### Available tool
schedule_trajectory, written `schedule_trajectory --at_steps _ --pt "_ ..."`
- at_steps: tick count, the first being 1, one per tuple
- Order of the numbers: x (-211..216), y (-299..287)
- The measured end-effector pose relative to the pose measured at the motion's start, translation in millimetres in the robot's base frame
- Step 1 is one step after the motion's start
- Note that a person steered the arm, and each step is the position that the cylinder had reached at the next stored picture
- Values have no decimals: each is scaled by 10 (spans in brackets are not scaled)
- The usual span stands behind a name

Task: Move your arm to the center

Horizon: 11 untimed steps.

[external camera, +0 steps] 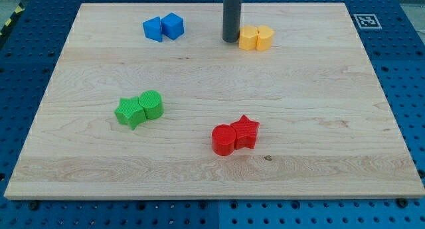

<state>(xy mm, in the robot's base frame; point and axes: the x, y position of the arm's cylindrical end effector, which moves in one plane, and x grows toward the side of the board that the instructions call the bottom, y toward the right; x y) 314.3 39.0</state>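
Note:
My dark rod comes down from the view's top, and my tip [230, 40] rests on the wooden board [319, 123] near its top edge. It stands just left of two yellow blocks: a hexagon-like block [248, 38] and a rounded block [264, 38], side by side. Whether the tip touches the left yellow block I cannot tell. Two blue blocks [163, 27] sit close together further left of the tip. A green star [129, 112] and a green cylinder [151, 104] sit at the middle left. A red cylinder [224, 139] and a red star [246, 131] sit at the lower middle.
The board lies on a blue perforated table [20, 56]. A black-and-white marker tag [366, 20] is at the board's top right corner.

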Motion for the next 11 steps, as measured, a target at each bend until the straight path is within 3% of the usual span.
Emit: schedule_trajectory --at_steps 2,4,6,7,9,11 --pt "205 400" --pt "863 318" --pt "1035 319" --pt "1331 300" --pt "1411 294" --pt "1122 -108"
